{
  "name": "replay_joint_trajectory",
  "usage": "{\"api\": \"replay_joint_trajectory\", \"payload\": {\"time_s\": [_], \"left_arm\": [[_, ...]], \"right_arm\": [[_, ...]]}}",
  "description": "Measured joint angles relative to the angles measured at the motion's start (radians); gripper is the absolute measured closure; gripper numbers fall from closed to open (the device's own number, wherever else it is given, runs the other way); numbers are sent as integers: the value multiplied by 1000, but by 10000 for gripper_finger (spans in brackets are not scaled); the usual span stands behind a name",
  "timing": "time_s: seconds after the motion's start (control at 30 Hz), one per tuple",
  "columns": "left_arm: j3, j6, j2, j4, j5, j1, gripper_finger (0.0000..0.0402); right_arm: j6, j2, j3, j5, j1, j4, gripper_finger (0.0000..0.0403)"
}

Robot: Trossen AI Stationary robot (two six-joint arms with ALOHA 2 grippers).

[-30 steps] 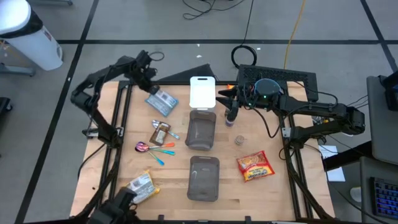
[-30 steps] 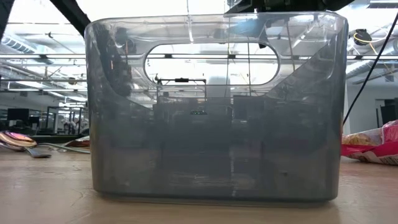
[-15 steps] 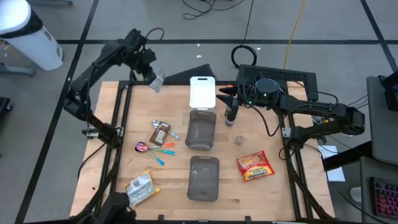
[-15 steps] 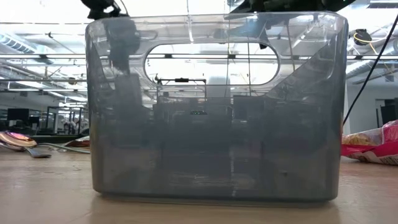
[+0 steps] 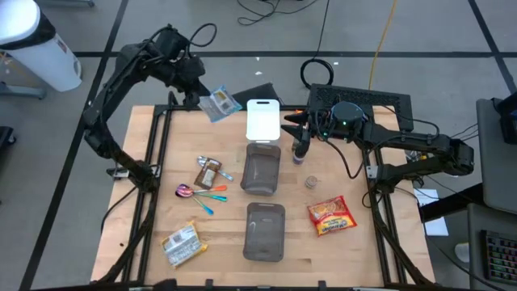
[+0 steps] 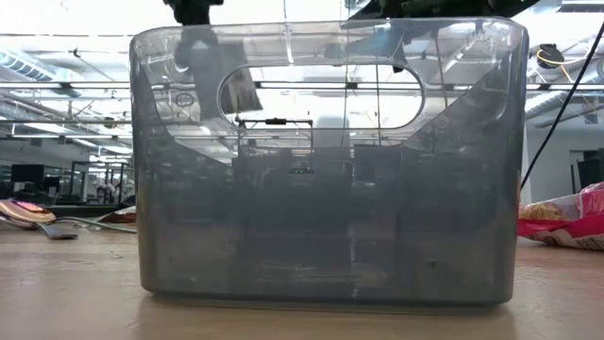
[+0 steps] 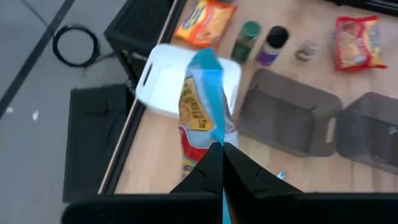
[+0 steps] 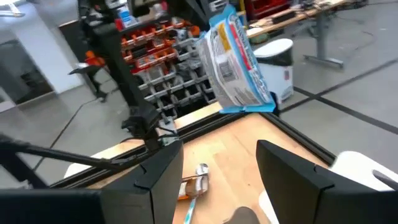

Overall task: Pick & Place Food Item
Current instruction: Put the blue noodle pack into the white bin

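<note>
Held aloft near the table's 11 o'clock corner, just left of the white bin: a flat blue-edged food packet (image 5: 220, 103) with pale printed faces, pinched by its end in the closed left gripper (image 7: 221, 163). At 1 o'clock, hovering by the bottles (image 5: 300, 153), the right gripper (image 8: 219, 163) with jaws apart, apparently empty. Below, a pale wooden table (image 5: 178, 153) with two grey bins (image 5: 262, 170); beyond, grey floor and shelving (image 8: 155, 74)
</note>
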Motion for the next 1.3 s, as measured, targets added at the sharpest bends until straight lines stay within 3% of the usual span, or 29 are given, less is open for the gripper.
{"api": "replay_joint_trajectory", "payload": {"time_s": [0.4, 0.7, 1.17, 1.3], "left_arm": [[161, -126, 74, -61, -25, -252, 401], [264, -125, 209, -94, -32, -355, 401], [281, -212, 230, -98, 5, -457, 401], [281, -237, 230, -99, 10, -481, 401]], "right_arm": [[65, 8, 0, -253, -93, 145, 206], [180, 144, 57, -523, -109, 206, 206], [179, 334, 244, -696, -108, 213, 206], [161, 345, 269, -699, -112, 208, 206]]}}
